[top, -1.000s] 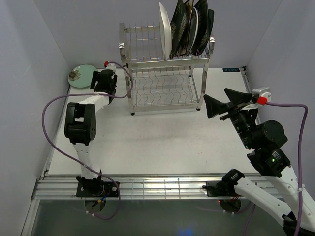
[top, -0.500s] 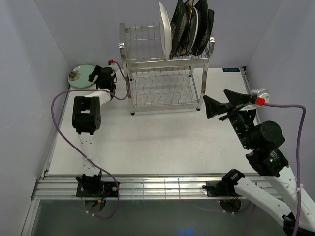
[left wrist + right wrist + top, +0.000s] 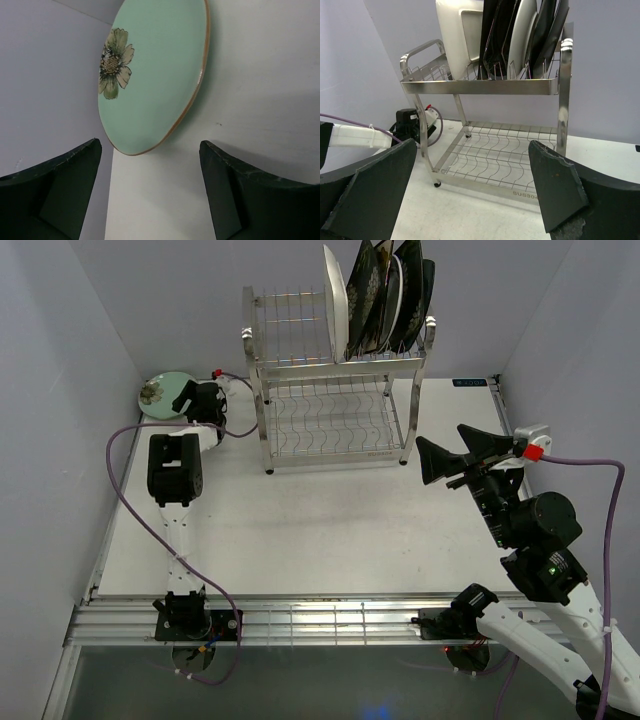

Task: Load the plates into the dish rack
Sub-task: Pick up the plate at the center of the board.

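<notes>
Pale green round flowered plate (image 3: 155,75) leans against the wall left of the tall steel wire dish rack (image 3: 335,390). Other plates (image 3: 380,295) stand in rack's top tier. Left gripper (image 3: 149,145) just short of green rim, jaws wide, empty. Right gripper (image 3: 472,145) right of rack, wide, empty.

Lighting is diffuse, but dimmer in the left wrist view. The counter (image 3: 330,510) reads near white; shadows are soft, one lying along the right edge of the pale green plate (image 3: 155,75). Small glints show on the dish rack (image 3: 340,367) wires.
</notes>
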`<act>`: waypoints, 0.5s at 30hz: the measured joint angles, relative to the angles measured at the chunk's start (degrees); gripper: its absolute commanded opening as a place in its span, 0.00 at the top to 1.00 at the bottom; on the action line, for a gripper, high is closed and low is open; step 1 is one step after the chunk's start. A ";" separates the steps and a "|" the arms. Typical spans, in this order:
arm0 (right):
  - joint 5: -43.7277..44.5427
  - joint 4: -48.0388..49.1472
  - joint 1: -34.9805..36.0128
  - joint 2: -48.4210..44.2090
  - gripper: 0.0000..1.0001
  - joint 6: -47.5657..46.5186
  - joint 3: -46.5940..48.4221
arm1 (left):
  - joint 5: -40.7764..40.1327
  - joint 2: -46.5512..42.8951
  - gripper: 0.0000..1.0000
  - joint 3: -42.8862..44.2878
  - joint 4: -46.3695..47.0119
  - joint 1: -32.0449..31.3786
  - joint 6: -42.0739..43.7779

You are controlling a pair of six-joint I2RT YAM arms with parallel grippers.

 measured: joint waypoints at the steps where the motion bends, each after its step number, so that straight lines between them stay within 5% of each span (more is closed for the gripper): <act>1: 0.00 0.02 0.00 -0.02 0.02 0.00 0.00 | 0.04 0.59 0.11 0.20 -0.15 0.13 0.26; 15: -0.02 0.46 0.00 -1.01 0.02 0.22 -0.90 | -0.83 6.95 0.20 6.88 1.46 0.57 2.47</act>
